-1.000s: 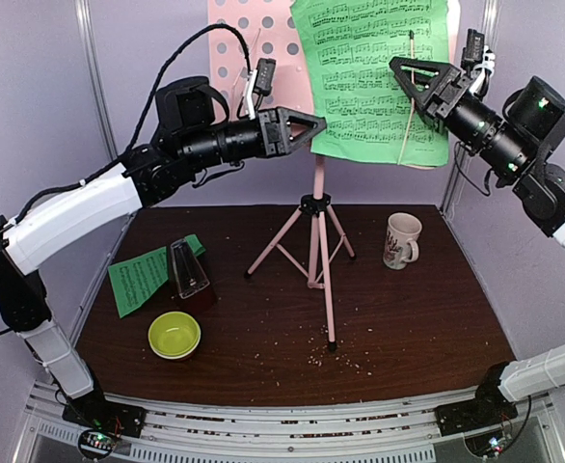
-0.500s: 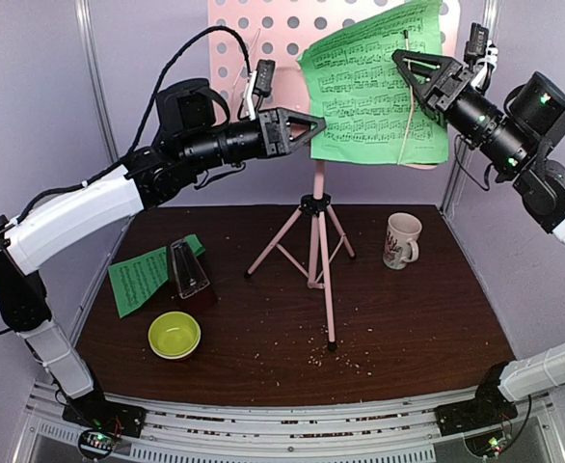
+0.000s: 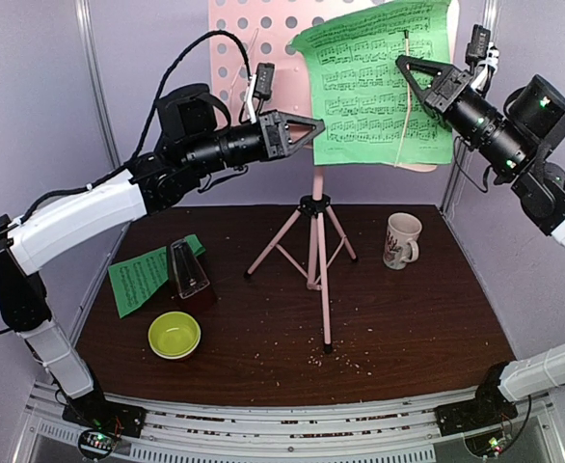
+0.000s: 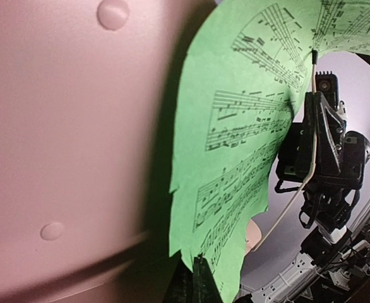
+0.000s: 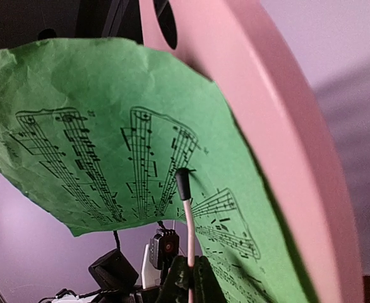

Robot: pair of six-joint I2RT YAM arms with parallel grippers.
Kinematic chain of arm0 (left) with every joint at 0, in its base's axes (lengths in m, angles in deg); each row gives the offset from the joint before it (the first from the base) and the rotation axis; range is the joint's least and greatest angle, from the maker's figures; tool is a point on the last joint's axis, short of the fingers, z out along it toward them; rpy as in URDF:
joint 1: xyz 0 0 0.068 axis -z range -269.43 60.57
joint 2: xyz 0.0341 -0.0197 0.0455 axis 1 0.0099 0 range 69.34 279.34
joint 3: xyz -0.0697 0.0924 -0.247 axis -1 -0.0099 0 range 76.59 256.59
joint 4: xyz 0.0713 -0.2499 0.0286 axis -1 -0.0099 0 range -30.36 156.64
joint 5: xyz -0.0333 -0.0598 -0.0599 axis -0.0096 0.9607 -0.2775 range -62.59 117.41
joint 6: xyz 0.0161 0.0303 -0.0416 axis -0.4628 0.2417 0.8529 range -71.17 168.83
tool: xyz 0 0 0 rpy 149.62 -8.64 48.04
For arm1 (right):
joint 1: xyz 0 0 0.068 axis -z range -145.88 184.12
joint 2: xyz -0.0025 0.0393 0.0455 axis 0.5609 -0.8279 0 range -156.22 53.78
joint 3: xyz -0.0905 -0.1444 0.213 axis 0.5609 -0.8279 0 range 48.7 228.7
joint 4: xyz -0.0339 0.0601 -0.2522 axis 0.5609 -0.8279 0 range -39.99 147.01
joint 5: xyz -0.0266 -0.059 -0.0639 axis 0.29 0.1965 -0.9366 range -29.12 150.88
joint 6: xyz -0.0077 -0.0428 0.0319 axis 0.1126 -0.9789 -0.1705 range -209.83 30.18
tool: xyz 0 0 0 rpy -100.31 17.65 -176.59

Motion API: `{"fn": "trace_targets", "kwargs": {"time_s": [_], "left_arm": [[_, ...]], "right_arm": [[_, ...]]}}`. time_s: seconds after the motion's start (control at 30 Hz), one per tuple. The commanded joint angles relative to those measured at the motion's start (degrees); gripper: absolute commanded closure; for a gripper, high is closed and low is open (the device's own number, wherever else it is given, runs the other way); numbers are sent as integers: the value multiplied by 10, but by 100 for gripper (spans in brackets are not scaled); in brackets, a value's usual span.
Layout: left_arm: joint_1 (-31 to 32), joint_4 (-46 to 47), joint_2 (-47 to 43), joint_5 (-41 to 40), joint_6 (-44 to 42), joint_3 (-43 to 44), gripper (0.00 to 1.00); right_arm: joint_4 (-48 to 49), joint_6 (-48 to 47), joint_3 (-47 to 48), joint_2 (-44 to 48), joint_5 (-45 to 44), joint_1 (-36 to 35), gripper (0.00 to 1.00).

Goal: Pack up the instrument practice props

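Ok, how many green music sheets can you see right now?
2. One sheet is up against the pink desk at the back. The other lies at the table's left, partly under the metronome. More could be stacked behind either.

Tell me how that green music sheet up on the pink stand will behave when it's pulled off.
Probably floppy: the green sheet bows and curls away from the pink desk. Likely very light, being one thin, creased page. It may tear or snag, since its edge looks ragged in the left wrist view and the thin retaining wire lies across its face.
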Motion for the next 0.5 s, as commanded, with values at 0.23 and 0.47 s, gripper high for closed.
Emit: {"fn": "trace_targets", "kwargs": {"time_s": [0.23,0.47], "left_arm": [[1,34,-54,-34,-13,-38,100],[-3,32,-111,-81,-31,-88,100]], "right_arm": [[62,1,-33,27,-20,-4,100],[65,6,-46,33,-43,-4,100]]}}
